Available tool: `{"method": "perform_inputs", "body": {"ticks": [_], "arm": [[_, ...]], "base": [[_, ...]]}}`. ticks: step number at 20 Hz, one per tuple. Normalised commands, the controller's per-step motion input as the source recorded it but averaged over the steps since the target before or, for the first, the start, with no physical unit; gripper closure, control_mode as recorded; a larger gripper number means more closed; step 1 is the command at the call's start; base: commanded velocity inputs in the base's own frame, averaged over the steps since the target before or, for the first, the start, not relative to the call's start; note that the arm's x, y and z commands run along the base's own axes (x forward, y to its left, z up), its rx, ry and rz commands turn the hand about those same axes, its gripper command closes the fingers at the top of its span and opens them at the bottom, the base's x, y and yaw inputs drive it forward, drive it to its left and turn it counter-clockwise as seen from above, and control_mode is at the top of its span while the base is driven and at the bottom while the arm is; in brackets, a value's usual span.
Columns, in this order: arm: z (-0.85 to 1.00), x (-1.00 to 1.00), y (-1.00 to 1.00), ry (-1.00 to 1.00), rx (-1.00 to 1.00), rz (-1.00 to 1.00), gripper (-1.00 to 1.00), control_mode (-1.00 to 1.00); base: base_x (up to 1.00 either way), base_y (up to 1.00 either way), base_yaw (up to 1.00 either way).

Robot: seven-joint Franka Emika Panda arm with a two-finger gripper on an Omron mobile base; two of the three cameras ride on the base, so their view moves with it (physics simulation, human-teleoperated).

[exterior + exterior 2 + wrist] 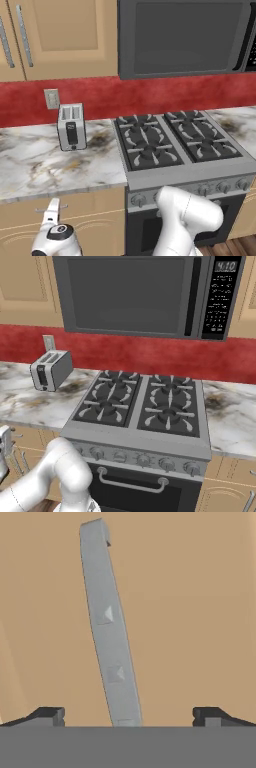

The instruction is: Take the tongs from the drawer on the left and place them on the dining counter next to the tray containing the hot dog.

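Observation:
In the hand view the drawer's (200,612) plain tan front is very close. Its slim silver bar handle (110,637) runs up the picture between my fingertips (50,714). My gripper (129,714) is open, jaws wide apart on either side of the handle and not touching it. In the left base view the gripper (51,206) sits low at the drawer (95,205) just under the marble worktop, left of the stove. The tongs are hidden. The dining counter, the tray and the hot dog are out of view.
A toaster (71,127) stands on the marble worktop (30,160) above the drawer. To the right are the gas stove (175,140) with its oven handle (132,483), and a microwave (185,37) above. My own arm (190,215) crosses in front of the oven.

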Motion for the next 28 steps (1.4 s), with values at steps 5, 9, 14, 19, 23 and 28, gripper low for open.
{"method": "perform_inputs", "body": {"ticks": [5,9,14,19,23,28], "arm": [[-0.40,0.36,0.12,0.00,0.00,0.00,-1.00,-1.00],[-0.32,0.31,0.00,-0.01,0.00,0.00,-1.00,-1.00],[-0.23,0.34,0.00,0.00,0.00,0.00,-1.00,-1.00],[-0.17,0.19,0.00,0.00,0.00,0.01,1.00,-1.00],[0.00,0.00,0.00,0.00,0.00,0.00,1.00,-1.00],[0.00,0.00,0.00,0.00,0.00,0.00,1.00,-1.00]], "base": [[0.00,0.00,0.00],[0.00,0.00,0.00],[0.00,0.00,0.00],[0.00,0.00,0.00],[0.00,0.00,0.00],[0.00,0.00,0.00]]}}
